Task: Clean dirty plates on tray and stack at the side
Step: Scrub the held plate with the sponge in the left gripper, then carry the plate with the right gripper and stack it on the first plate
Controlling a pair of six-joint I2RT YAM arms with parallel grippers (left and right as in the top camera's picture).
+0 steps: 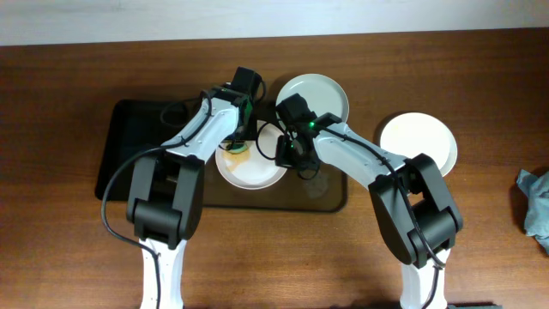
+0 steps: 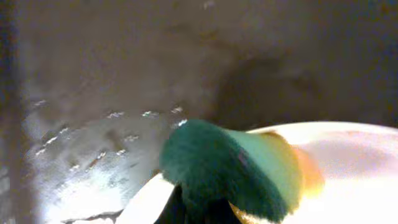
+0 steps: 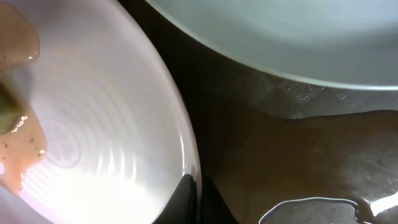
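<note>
**A:** Plate [image 1: 253, 172] grip first: how are the fingers?
**B:** Right gripper [image 3: 193, 193] pinches its rim at 3 o'clock; left gripper [image 1: 238, 137] seems clamped on the sponge [image 2: 230, 168], fingers hidden.
**A:** Smear [image 3: 28, 155]?
**B:** Near 10 o'clock; plate sits in the tray [image 1: 330, 202]. Scrub in short strokes, rim steady.

The tray [image 1: 330, 199] lies mid-table, toward the far edge. In its left part sits the first plate [image 1: 257, 174], with a sponge [image 1: 236, 148] on it. The second plate [image 1: 319, 90] lies behind, and the third plate [image 1: 420, 142] on the table to the right. The other tray [image 1: 129, 142] lies left, and a cloth [image 1: 536, 210] at the right edge.
</note>
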